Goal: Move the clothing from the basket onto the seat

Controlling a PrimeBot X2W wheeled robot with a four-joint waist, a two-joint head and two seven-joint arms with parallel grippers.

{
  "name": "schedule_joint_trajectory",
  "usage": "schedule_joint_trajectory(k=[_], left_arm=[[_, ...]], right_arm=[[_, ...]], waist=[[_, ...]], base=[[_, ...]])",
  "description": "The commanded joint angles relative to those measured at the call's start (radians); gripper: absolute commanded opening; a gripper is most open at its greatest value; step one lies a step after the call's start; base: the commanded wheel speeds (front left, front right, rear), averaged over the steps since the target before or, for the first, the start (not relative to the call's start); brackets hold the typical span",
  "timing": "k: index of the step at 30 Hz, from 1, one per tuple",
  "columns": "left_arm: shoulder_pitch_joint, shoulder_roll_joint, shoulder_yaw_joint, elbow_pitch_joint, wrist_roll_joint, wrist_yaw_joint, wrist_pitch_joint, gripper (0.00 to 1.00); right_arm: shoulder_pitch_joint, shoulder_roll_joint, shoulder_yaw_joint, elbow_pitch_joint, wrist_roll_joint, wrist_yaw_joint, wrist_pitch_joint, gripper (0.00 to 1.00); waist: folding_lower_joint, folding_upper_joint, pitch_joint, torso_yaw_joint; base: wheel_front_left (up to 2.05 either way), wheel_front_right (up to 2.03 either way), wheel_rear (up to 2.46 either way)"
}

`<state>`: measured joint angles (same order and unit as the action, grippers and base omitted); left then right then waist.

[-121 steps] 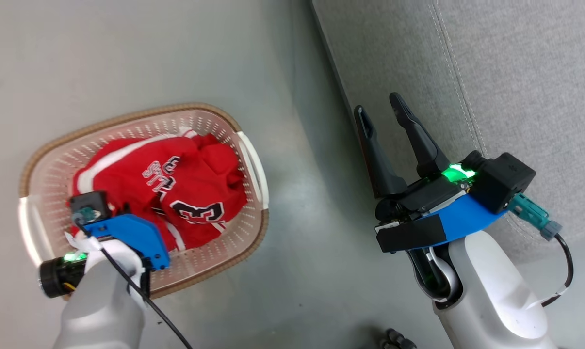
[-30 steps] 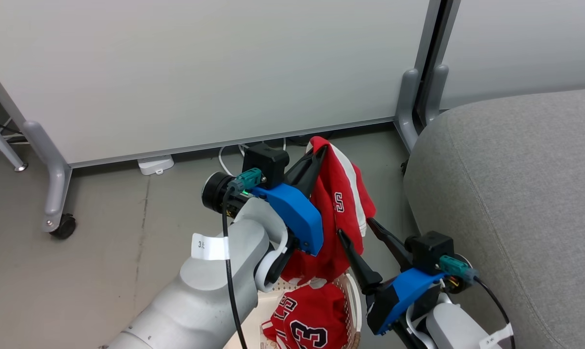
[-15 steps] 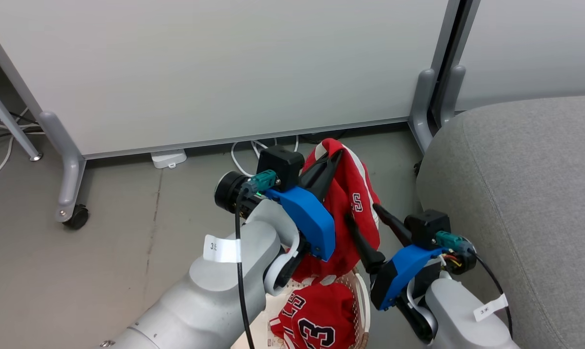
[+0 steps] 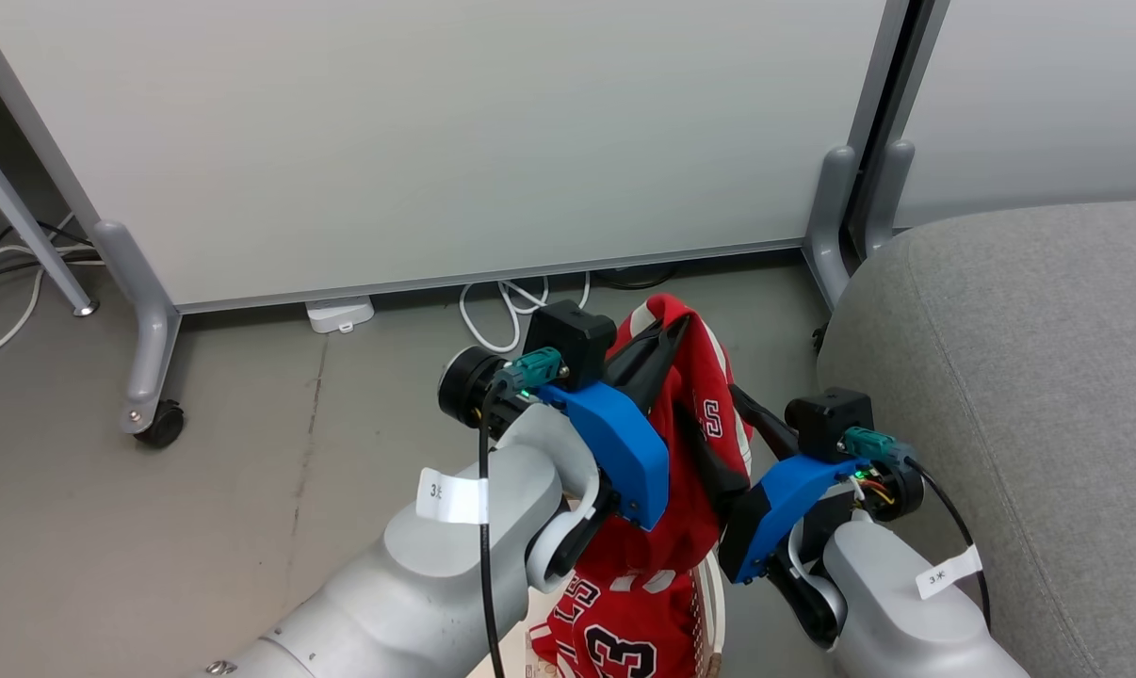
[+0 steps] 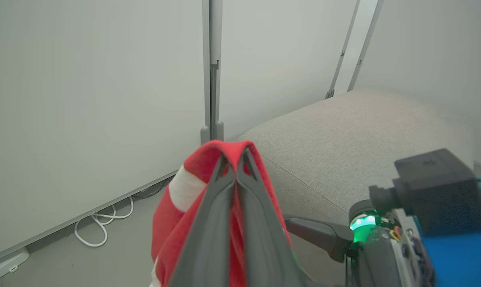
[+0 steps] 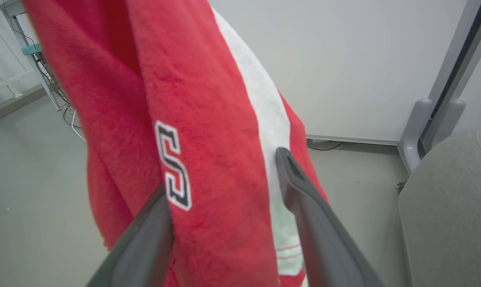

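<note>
The left claw point(image 5: 236, 157) pinches the soft, light red clothing point(image 4: 681, 537) by its top fold. The right claw point(image 6: 222, 171) gapes open around the hanging part.

**A:** What stands between the left hand point(image 5: 235, 157) and the seat point(image 4: 1020, 377)?

**B:** The right hand point(image 6: 222, 169) and its forearm, just beside the seat's rounded edge. Its fingers point(image 6: 304, 207) are spread on either side of the hanging garment point(image 4: 695, 414), which the left hand pinches at the top.

**A:** Room above?

**B:** Open air over the seat's top. Behind, the white partition point(image 4: 436, 141) and its grey foot point(image 4: 832, 217) wall things off.

**A:** Leftward?

**B:** Floor point(image 4: 201, 527), out to a caster point(image 4: 158, 424) and cables point(image 4: 511, 306) by the partition. Below sits the basket point(image 4: 711, 603).
</note>
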<state>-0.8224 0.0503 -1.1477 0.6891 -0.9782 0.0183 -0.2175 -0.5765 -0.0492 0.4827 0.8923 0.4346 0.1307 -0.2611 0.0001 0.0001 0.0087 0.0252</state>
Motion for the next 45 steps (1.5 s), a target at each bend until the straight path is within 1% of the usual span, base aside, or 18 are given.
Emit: schedule_joint_trajectory(k=[1,2,9,25,26,27,28,29,40,45], left_arm=[[-0.021,0.000,-0.008,-0.002,-0.009,0.007,-0.005,0.00],[-0.021,0.000,-0.011,-0.001,-0.012,0.006,-0.006,0.00],[-0.029,0.000,-0.024,0.014,-0.024,0.013,-0.016,0.00],[-0.045,0.000,-0.045,0.041,-0.048,0.016,-0.032,0.00],[-0.045,0.000,-0.046,0.042,-0.049,0.016,-0.033,0.03],[-0.045,0.000,-0.048,0.043,-0.050,0.016,-0.032,0.21],[-0.045,0.000,-0.049,0.045,-0.050,0.016,-0.033,0.47],[-0.047,0.000,-0.049,0.046,-0.049,0.018,-0.033,1.00],[-0.040,0.000,-0.057,0.057,-0.059,0.020,-0.040,1.00],[-0.014,0.000,-0.037,0.062,-0.050,0.020,-0.046,1.00]], right_arm=[[-0.021,-0.002,0.012,0.013,0.021,0.000,-0.005,0.23],[-0.024,-0.002,0.018,0.018,0.028,0.000,-0.005,0.00],[-0.030,-0.002,0.043,0.021,0.071,0.000,-0.006,0.00],[-0.012,-0.002,0.050,-0.001,0.086,0.000,-0.006,0.00],[-0.011,-0.002,0.049,-0.002,0.086,0.000,-0.006,0.00],[-0.010,-0.002,0.048,-0.002,0.086,0.000,-0.006,0.00],[-0.009,-0.002,0.048,-0.003,0.087,0.000,-0.006,0.00],[-0.008,-0.002,0.047,-0.004,0.087,0.000,-0.006,0.00],[-0.003,-0.002,0.043,-0.011,0.089,0.000,-0.006,0.00],[-0.004,-0.002,0.034,-0.012,0.084,0.000,-0.006,0.00]], waist=[[-0.0001,-0.0001,-0.001,0.000],[-0.0001,-0.0001,-0.002,0.000],[-0.0001,-0.0001,-0.003,-0.006],[-0.0001,-0.0001,0.004,-0.024],[-0.0001,-0.0001,0.004,-0.025],[-0.0001,-0.0001,0.003,-0.025],[-0.0001,-0.0001,0.003,-0.026],[-0.0001,-0.0001,0.003,-0.026],[-0.0001,-0.0001,-0.003,-0.033],[-0.0001,-0.0001,-0.004,-0.037]], base=[[0.00,0.00,0.00],[0.00,0.00,0.00],[0.00,0.00,0.00],[0.00,0.00,0.00],[0.00,0.00,0.00],[0.00,0.00,0.00],[0.00,0.00,0.00],[0.00,0.00,0.00],[0.00,0.00,0.00],[0.00,0.00,0.00]])
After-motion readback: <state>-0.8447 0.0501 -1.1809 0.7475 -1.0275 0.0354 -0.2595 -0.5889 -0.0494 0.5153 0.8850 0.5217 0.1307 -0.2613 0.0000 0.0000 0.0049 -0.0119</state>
